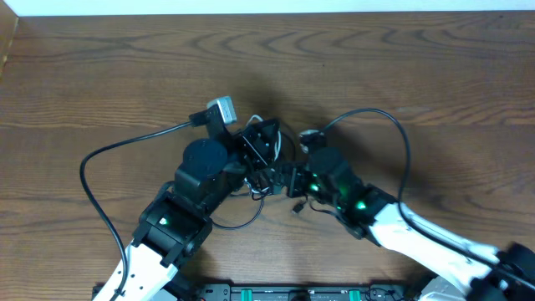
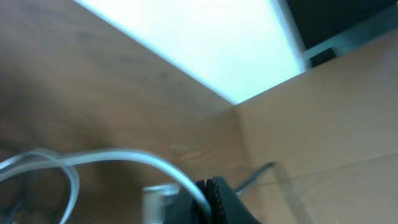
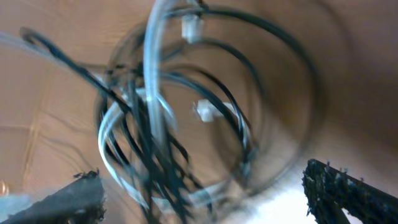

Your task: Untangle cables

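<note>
Overhead places the tangle of thin black and white cables [image 1: 266, 160] at the middle of the brown wooden table [image 1: 418, 67], bunched between the two gripper heads. These cords look light, limp and springy. Loops will sag, slide and snag on each other, and the small white plug ends [image 3: 208, 111] are the likely catch points (and the firmest handles). I would take hold of a single strand near a plug, not the knot.

Left gripper [image 2: 214, 194] is clenched, and the white cord [image 2: 124, 154] runs straight into its tips, so it seems pinched there. Right gripper [image 3: 202, 183] stands released, jaws wide. The coils fill its view ahead toward 12 o'clock, untouched as far as I can tell.

Room is good, with bare wood toward 11, 12 and 1 o'clock. Thick black arm cables [image 1: 92, 163] loop out at 9 and 3 o'clock and could foul a wide pull. The far table edge [image 1: 267, 17] lies well off at 12.
</note>
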